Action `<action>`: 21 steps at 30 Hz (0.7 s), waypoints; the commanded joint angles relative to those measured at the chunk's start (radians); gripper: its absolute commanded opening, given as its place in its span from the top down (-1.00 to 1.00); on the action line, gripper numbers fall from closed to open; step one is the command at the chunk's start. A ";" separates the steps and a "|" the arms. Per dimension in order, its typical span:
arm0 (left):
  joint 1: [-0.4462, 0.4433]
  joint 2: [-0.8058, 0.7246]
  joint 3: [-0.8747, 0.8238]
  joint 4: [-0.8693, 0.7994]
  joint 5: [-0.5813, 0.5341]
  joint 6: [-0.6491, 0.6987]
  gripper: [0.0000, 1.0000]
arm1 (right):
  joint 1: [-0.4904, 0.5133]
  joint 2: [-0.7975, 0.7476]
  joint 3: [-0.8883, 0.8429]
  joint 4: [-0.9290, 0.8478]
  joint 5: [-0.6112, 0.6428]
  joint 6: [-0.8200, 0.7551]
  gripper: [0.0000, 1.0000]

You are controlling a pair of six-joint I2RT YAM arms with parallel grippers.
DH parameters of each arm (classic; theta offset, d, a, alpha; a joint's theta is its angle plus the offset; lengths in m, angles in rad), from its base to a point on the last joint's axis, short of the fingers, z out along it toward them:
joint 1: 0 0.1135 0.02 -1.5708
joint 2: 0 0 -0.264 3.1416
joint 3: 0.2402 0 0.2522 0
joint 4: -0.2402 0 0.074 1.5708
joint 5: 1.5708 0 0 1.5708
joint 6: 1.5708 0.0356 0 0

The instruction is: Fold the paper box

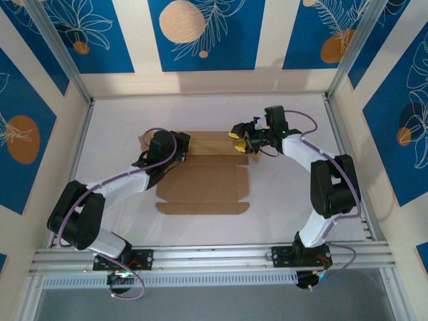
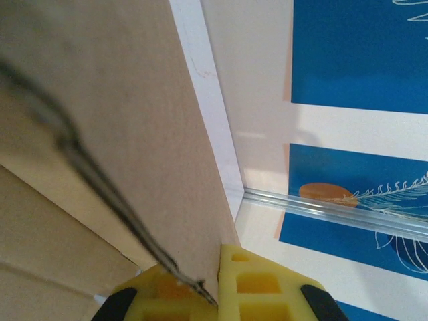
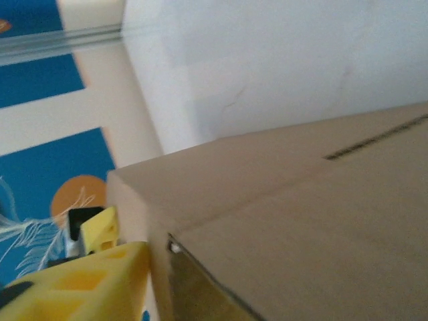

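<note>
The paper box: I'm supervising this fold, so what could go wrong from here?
The left gripper pinches only a thin flap edge of the paper box; the flap may slip out or crease. The right gripper sits beside the flap's corner, so uneven pushing could skew the fold.

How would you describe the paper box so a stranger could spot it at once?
Find the white table framed by blue patterned walls. At its middle lies the paper box, a creased brown cardboard sheet with flaps; nothing else on the table is brown.
</note>
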 commanded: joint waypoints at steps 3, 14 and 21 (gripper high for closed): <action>0.004 -0.019 -0.020 -0.034 -0.026 0.035 1.00 | -0.045 -0.228 -0.085 -0.148 0.118 -0.173 -0.29; 0.000 -0.036 -0.011 -0.051 -0.024 0.053 1.00 | 0.079 -0.287 -0.157 -0.342 0.490 -0.212 1.00; -0.001 -0.052 -0.002 -0.089 -0.016 0.060 1.00 | 0.091 -0.098 -0.032 -0.329 0.566 -0.306 0.91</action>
